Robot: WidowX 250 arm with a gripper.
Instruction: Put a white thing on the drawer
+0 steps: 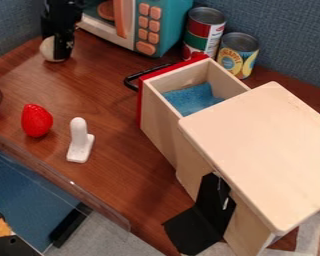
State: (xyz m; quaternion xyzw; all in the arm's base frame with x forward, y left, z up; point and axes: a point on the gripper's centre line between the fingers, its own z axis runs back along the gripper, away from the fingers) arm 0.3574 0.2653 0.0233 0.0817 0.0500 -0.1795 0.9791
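So the robot's gripper (62, 47) is at the back left of the table, right up against some pale round thing (48, 49) and partly covering it. Honestly can't tell how far open it is, or whether it's got hold of that or of nothing.

My guess is the job is about the white thing (80, 142) with the rounded post and flat foot, down on the table (126, 165) just beside the strawberry (36, 120). If the pale round one is meant instead, going for this one is mistake number one.

Grabbing the post up high looks iffy imo: it's smooth and rounded, so it could slip out or tip over. Come in too wide and the strawberry probably gets shoved.

Then there's the drawer (161, 127), pulled out of its cabinet (259, 150) with a blue cloth (191, 98) inside. Carry too low and you'd clip the red front (140, 102) or the black handle (130, 82), maybe nudging it shut. Let go over the rim and the thing likely drops outside.
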